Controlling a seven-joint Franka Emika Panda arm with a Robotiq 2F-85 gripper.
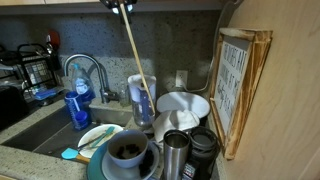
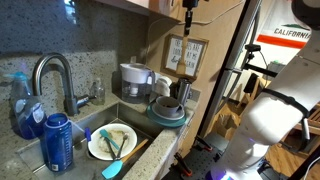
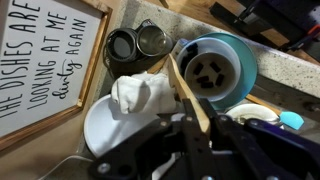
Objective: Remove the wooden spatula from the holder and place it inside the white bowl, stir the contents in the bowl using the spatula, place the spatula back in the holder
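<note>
My gripper (image 1: 122, 6) is high above the counter, shut on the top of the wooden spatula (image 1: 135, 55). The spatula hangs slanted, clear of everything, with its lower end above and behind the white bowl (image 1: 130, 163). The bowl is dark inside and sits on a teal plate. The steel holder (image 1: 176, 155) stands just beside the bowl and is empty. In the wrist view the spatula (image 3: 188, 92) runs from my jaws (image 3: 205, 128) toward the bowl's rim (image 3: 232, 62), with the holder (image 3: 153, 40) further off. The gripper (image 2: 187, 8) and bowl (image 2: 167, 106) also show in an exterior view.
A black mug (image 1: 203, 152) stands next to the holder. A shiny white dish (image 1: 183, 103) with a cloth leans behind. A white plate (image 1: 97, 137) with a teal-handled utensil lies in the sink, near a blue bottle (image 1: 79, 106) and the faucet (image 1: 88, 72). A framed sign (image 1: 236, 80) leans on the wall.
</note>
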